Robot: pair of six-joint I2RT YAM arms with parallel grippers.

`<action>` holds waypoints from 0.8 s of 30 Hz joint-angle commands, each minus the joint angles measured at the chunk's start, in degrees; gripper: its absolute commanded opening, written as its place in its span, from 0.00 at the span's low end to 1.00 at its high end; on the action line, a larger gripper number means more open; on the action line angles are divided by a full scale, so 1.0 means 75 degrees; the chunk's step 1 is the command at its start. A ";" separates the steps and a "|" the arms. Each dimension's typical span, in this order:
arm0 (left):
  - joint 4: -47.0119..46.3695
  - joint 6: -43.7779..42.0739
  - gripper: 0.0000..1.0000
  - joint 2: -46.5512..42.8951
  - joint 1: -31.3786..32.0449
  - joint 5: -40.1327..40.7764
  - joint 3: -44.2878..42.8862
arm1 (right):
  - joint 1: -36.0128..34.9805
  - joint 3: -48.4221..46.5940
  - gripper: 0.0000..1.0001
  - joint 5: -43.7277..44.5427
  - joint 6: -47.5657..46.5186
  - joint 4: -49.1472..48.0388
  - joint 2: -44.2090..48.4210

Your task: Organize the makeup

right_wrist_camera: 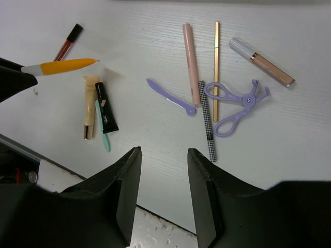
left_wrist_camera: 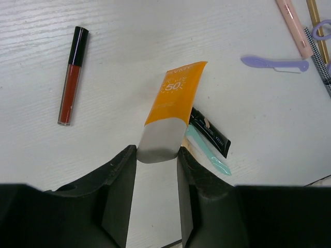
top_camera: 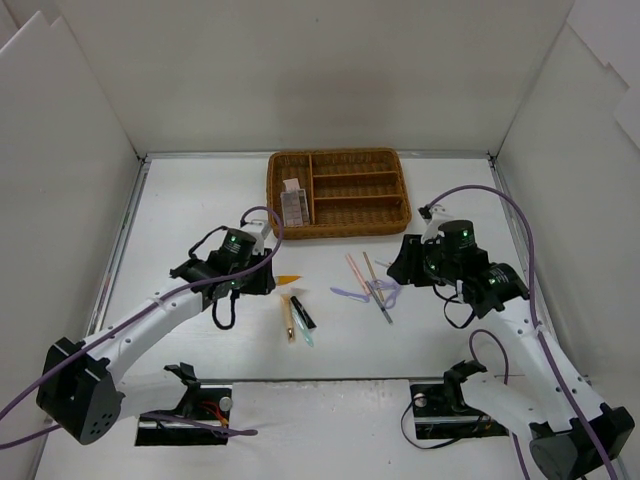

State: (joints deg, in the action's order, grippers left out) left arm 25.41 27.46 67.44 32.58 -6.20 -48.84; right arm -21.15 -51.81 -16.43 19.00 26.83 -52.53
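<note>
My left gripper [left_wrist_camera: 158, 151] is shut on the white cap of the orange tube [left_wrist_camera: 175, 95], which points away from the fingers, left of the loose makeup [top_camera: 289, 278]. Just beyond the tube lie a black tube [left_wrist_camera: 209, 133] and a mint tool [left_wrist_camera: 207, 151]; a red lip gloss [left_wrist_camera: 71, 77] lies apart on the left. My right gripper [right_wrist_camera: 164, 155] is open with nothing between its fingers, above a lilac spatula [right_wrist_camera: 170, 95], pink pencil [right_wrist_camera: 190, 62], gold pencil [right_wrist_camera: 216, 67], checked pencil [right_wrist_camera: 207, 121], lilac curler [right_wrist_camera: 238, 106] and a rose gloss [right_wrist_camera: 261, 62].
The brown wicker divided tray [top_camera: 338, 155] stands at the back centre, with a palette [top_camera: 292, 205] in its left compartment. A beige tube [right_wrist_camera: 90, 106] lies beside the black one. White walls close the table on three sides.
</note>
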 commanded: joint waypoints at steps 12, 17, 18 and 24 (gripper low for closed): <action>-0.0388 -0.0193 0.00 -0.0309 0.0039 -0.0546 -0.0871 | -0.0965 -0.0322 0.40 -0.1583 -0.0401 -0.1666 -0.0764; 0.0197 -0.0275 0.02 0.0089 0.0039 0.0133 -0.1000 | -0.1223 -0.0416 0.42 -0.1490 -0.0553 -0.1679 -0.1046; 0.0279 -0.0310 0.07 0.0148 0.0039 0.0262 -0.0977 | -0.1270 -0.0404 0.42 -0.1443 -0.0577 -0.1690 -0.1070; 0.0889 -0.0872 0.55 0.1038 0.0039 0.0791 -0.1082 | -0.1434 -0.0194 0.43 -0.1267 -0.0647 -0.1679 -0.1117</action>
State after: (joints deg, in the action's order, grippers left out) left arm 29.58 23.88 73.25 32.58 -3.31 -54.00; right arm -31.22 -52.12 -25.96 15.38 17.45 -60.71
